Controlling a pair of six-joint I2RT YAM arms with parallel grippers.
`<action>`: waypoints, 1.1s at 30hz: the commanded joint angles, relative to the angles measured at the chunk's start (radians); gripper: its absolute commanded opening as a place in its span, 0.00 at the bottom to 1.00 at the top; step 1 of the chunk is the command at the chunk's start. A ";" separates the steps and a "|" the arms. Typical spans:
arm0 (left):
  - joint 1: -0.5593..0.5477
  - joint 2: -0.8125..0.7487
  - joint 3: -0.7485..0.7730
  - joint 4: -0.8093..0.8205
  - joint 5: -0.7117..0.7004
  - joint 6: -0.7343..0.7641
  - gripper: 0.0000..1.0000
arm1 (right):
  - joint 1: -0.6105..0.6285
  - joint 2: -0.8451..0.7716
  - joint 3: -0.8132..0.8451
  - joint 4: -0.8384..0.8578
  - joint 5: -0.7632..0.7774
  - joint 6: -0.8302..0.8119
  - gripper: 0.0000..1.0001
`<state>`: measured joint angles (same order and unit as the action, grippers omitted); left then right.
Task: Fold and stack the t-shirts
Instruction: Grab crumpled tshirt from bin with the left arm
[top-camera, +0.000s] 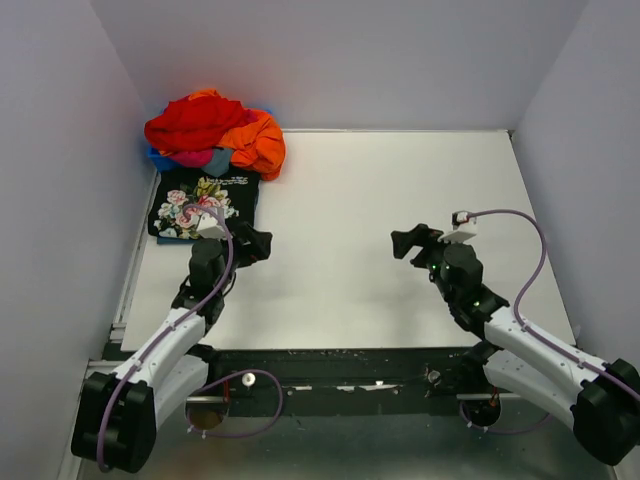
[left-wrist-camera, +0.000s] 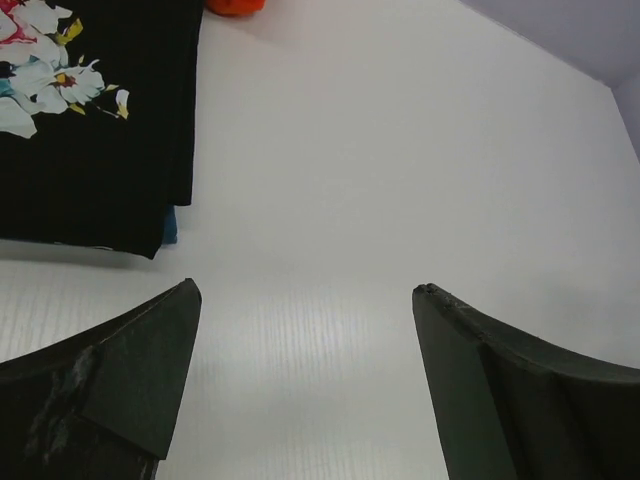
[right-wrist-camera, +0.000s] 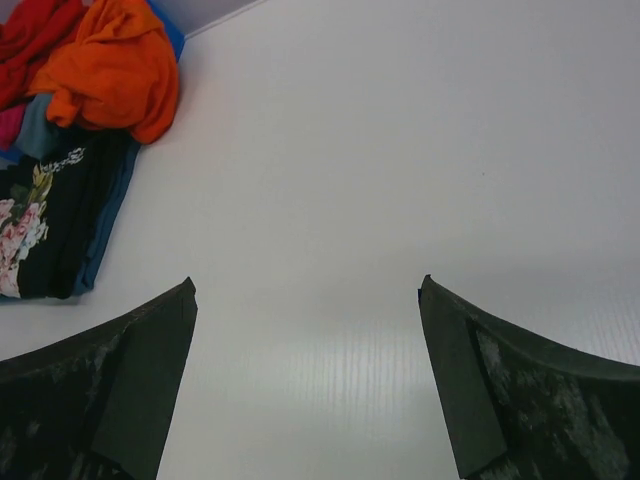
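Observation:
A folded black t-shirt (top-camera: 205, 203) with a rose print lies flat at the table's left side, with a blue edge showing under it. Behind it, crumpled t-shirts are heaped together: a red one (top-camera: 195, 120), an orange one (top-camera: 258, 142), and pink and grey cloth lower down. My left gripper (top-camera: 255, 243) hangs open just right of the black shirt's near corner, with nothing between its fingers. In the left wrist view that black shirt (left-wrist-camera: 90, 150) is at upper left. My right gripper (top-camera: 408, 243) is open and empty over bare table; its view shows the orange shirt (right-wrist-camera: 115, 70) far left.
A blue bin (top-camera: 160, 160) peeks out under the heap in the back left corner. Grey walls close in the white table (top-camera: 400, 200) on the left, back and right. A dark rail with cables runs along the near edge.

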<state>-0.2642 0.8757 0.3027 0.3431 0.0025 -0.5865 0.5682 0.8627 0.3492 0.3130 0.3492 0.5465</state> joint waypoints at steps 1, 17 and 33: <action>-0.004 0.040 0.039 -0.067 -0.067 -0.030 0.99 | -0.002 -0.004 -0.018 -0.001 0.066 0.018 1.00; 0.204 0.443 0.717 -0.489 -0.191 -0.191 0.99 | -0.002 0.012 -0.032 0.032 0.005 0.036 1.00; 0.267 1.117 1.426 -0.668 -0.033 -0.265 0.92 | -0.001 0.055 -0.016 0.041 -0.021 0.050 1.00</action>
<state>0.0154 1.9175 1.6531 -0.2401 -0.0994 -0.8204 0.5682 0.9051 0.3260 0.3241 0.3401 0.5846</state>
